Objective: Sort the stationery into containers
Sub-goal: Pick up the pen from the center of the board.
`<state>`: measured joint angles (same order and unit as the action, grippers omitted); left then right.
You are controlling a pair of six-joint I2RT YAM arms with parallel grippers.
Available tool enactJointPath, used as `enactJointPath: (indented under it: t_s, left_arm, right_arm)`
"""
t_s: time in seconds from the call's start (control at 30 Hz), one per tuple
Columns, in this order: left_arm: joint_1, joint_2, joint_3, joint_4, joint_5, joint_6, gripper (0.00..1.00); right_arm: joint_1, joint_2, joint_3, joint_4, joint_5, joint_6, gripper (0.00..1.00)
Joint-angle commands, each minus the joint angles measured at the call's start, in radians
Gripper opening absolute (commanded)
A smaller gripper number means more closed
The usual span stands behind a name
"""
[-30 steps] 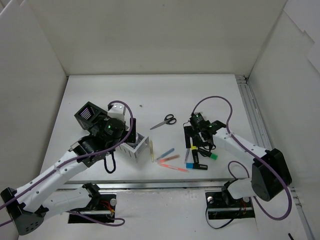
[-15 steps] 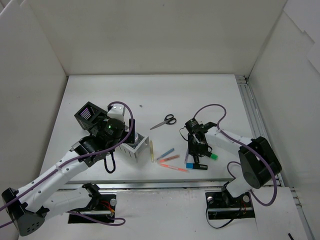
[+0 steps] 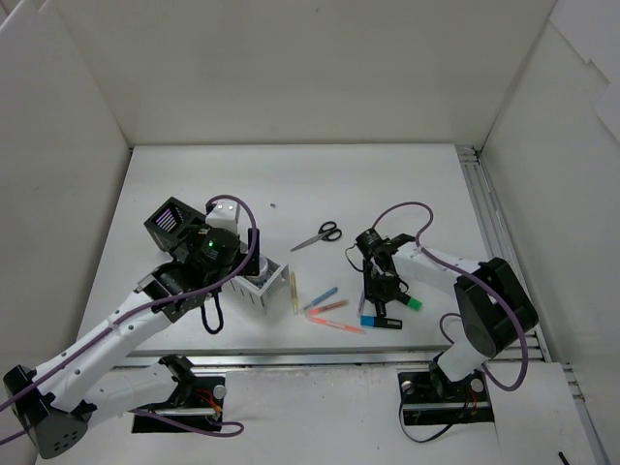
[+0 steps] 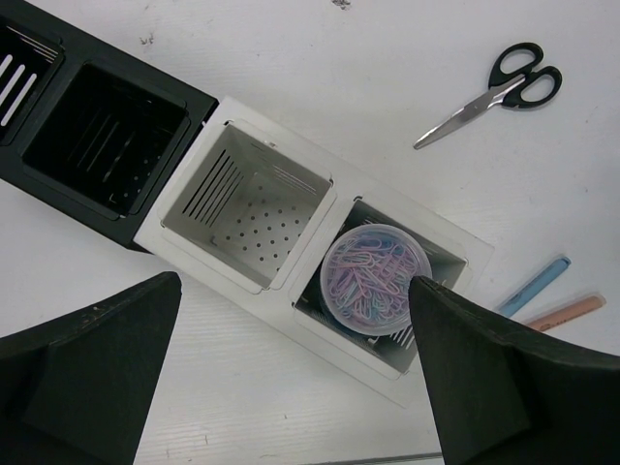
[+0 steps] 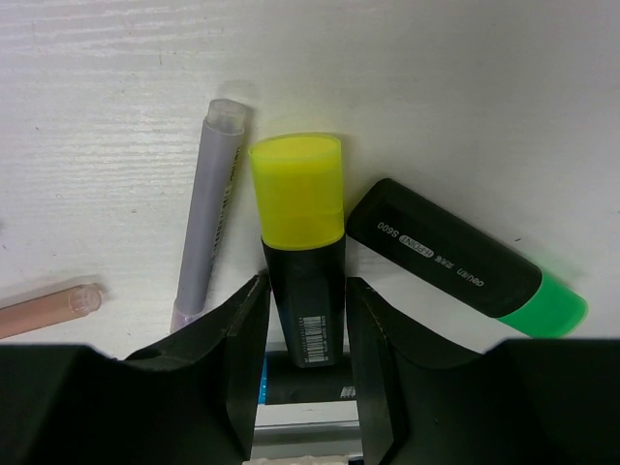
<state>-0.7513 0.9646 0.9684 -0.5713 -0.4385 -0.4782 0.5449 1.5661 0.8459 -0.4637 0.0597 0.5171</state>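
The right gripper (image 5: 303, 325) should, I judge, keep its squeeze square on the black barrel and lift straight up, since a tilted pull could drag the crowded neighbours. Its jaws are drawn in to barrel width and clamped on the yellow highlighter (image 5: 296, 194), one finger pressed to each side and the yellow cap jutting ahead of the fingertips. Just right of the fingers lies the green highlighter (image 5: 455, 263), just left a pale grey pen (image 5: 208, 208), and the containers (image 3: 260, 293) stand well off to the gripper's left.
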Motion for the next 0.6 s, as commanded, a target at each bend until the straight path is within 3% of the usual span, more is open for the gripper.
enactJointPath:
  t_s: [0.0,0.13,0.43,0.57]
  left_arm:
    - [0.007,-0.012,0.001,0.031,-0.019,0.004,1.00]
    - [0.007,-0.029,-0.005,0.018,-0.039,-0.007,0.99]
    - [0.017,-0.069,-0.014,0.005,-0.057,-0.013,0.99]
    - [0.026,-0.081,-0.016,-0.001,-0.069,-0.022,1.00]
  right_arm:
    - [0.004,0.032,0.054,-0.059,-0.015,-0.023,0.35]
    - [0.009,0.074,0.090,-0.090,-0.020,-0.038,0.34]
    - [0.007,0.081,0.123,-0.096,-0.024,-0.057,0.02]
    - [0.029,0.016,0.177,-0.084,0.000,-0.075,0.00]
